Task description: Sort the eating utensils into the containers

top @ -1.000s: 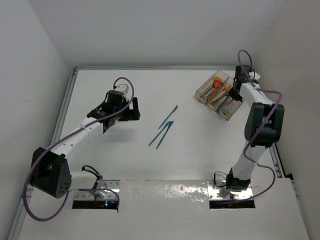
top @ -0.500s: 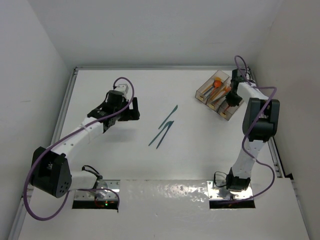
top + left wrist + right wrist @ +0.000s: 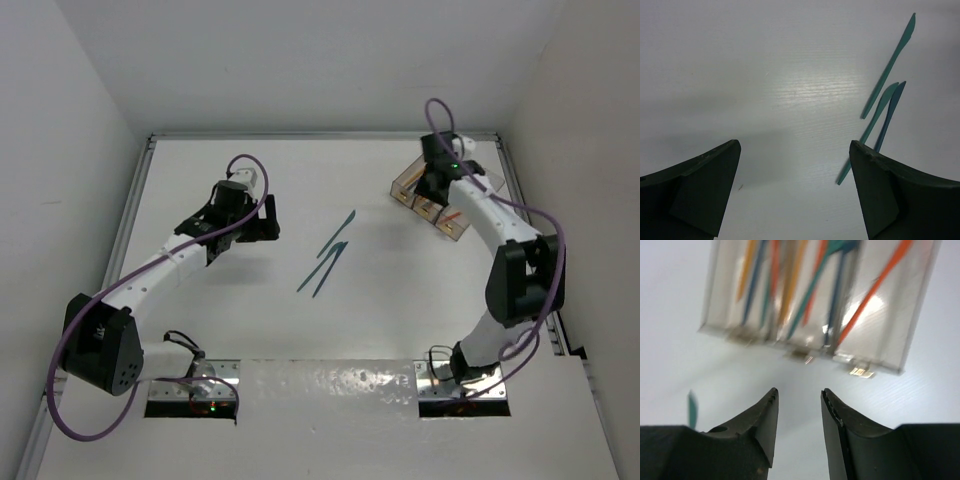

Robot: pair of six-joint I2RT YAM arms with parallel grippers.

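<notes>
Gaping right end effector (image 3: 799,393) before containers (image 3: 891,339)

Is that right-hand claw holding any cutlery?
No, the right gripper has its fingers apart with nothing between them, just short of the containers.

White table (image 3: 400,300) between plain pale walls (image 3: 300,60), even soft light, perhaps a metal rail (image 3: 130,215) along its left edge.

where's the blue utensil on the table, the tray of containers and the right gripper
blue utensil (image 3: 888,117), left wrist view, middle of its handle
containers (image 3: 907,315), right wrist view, bare part of an outer bin
right gripper (image 3: 799,392), right wrist view, midway between fingertips
</notes>
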